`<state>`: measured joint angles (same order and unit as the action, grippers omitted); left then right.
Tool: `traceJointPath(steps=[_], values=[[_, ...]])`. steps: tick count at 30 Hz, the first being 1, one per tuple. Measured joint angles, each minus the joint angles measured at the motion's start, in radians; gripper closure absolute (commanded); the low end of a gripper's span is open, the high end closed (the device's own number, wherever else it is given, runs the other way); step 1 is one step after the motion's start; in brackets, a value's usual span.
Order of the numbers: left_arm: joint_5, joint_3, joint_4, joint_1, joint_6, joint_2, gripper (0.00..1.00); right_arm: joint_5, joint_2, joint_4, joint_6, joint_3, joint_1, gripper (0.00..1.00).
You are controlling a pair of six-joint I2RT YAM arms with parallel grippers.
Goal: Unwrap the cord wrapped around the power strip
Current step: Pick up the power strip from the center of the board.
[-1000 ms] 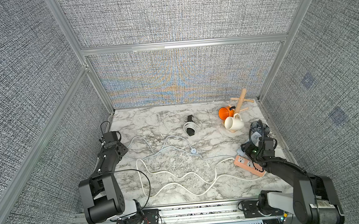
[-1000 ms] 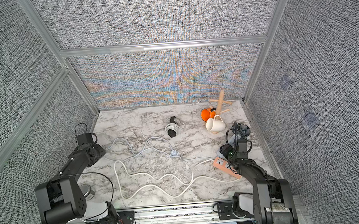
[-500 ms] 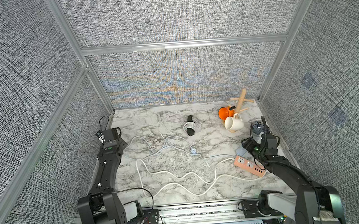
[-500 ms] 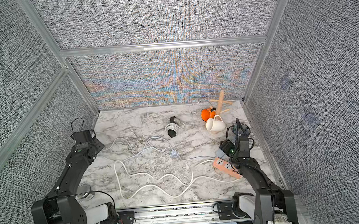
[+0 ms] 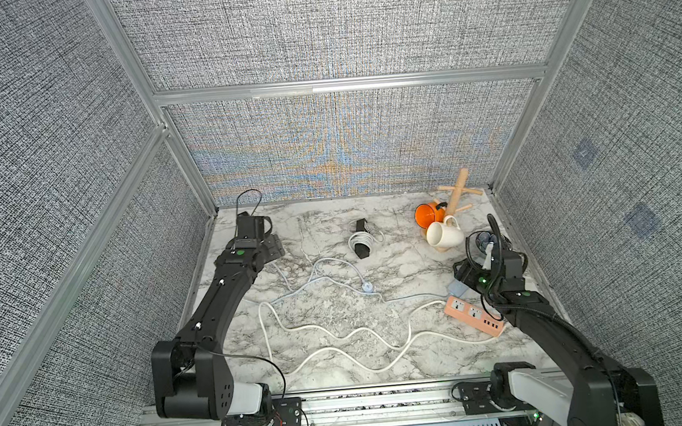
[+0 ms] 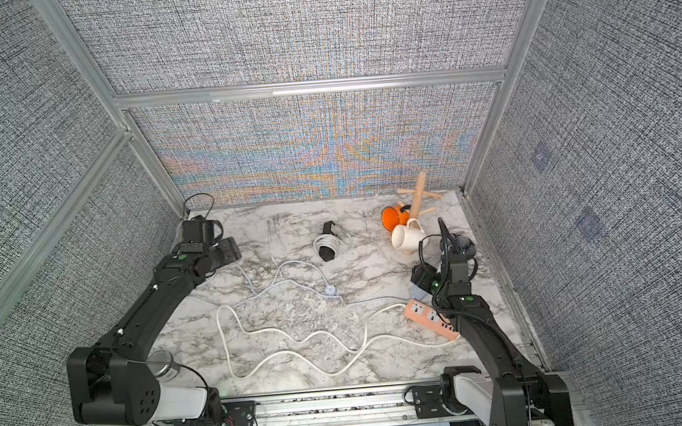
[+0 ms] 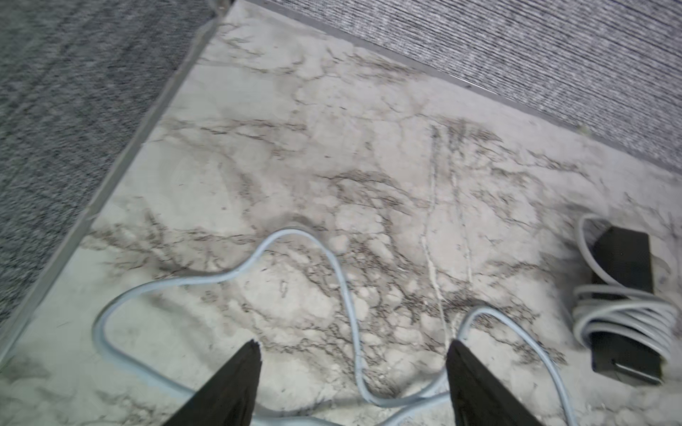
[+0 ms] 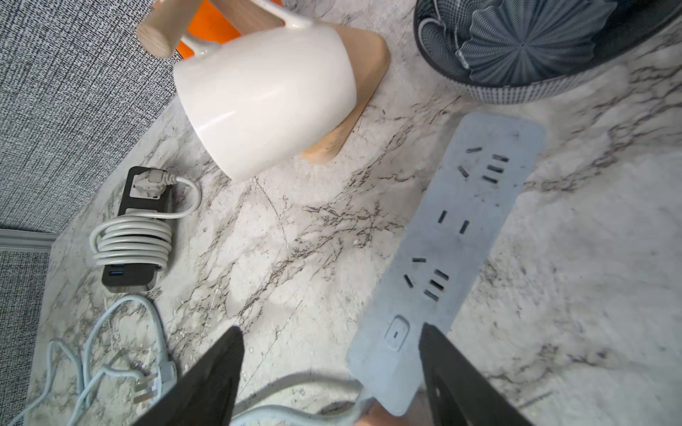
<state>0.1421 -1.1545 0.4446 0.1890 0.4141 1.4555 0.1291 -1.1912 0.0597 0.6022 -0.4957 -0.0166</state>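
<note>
Black power strip [image 5: 363, 254] far centre, white cord [image 5: 357, 242] coiled tight round middle. Likely light, rigid body; springy, slick cord. Best grabbed at loose loop by plug [image 8: 149, 180]. Left gripper [image 7: 354, 350], right gripper [image 8: 330, 330] wide, empty.

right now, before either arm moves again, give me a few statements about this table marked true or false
1. The black power strip has its cord coiled around it. True.
2. The right fingers are clamped on the grey power strip. False: they stand open, and only one end of the strip lies between them.
3. The white mug hangs on the wooden stand. True.
4. The pink power strip is wrapped in its cord. False: its white cord lies in loose waves across the table.
5. The left fingers hold a cord. False: they are open above a loose grey cord.
</note>
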Motion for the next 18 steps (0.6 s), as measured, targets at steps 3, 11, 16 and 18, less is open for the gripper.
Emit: traceJointPath(steps=[3,11,16,18], values=[[-0.063,-0.080,-0.002,0.069,-0.026,0.098,0.05,0.010,-0.022,0.040,-0.036,-0.034,0.003,0.03],[-0.175,-0.320,-0.002,0.232,-0.084,0.379,0.00,0.032,-0.045,0.130,-0.125,-0.100,0.051,0.02],[-0.233,-0.495,0.026,0.299,-0.119,0.549,0.01,0.030,-0.001,0.143,-0.169,-0.098,0.109,0.02],[-0.254,-0.562,0.039,0.317,-0.122,0.615,0.01,0.038,0.000,0.144,-0.179,-0.105,0.118,0.02]])
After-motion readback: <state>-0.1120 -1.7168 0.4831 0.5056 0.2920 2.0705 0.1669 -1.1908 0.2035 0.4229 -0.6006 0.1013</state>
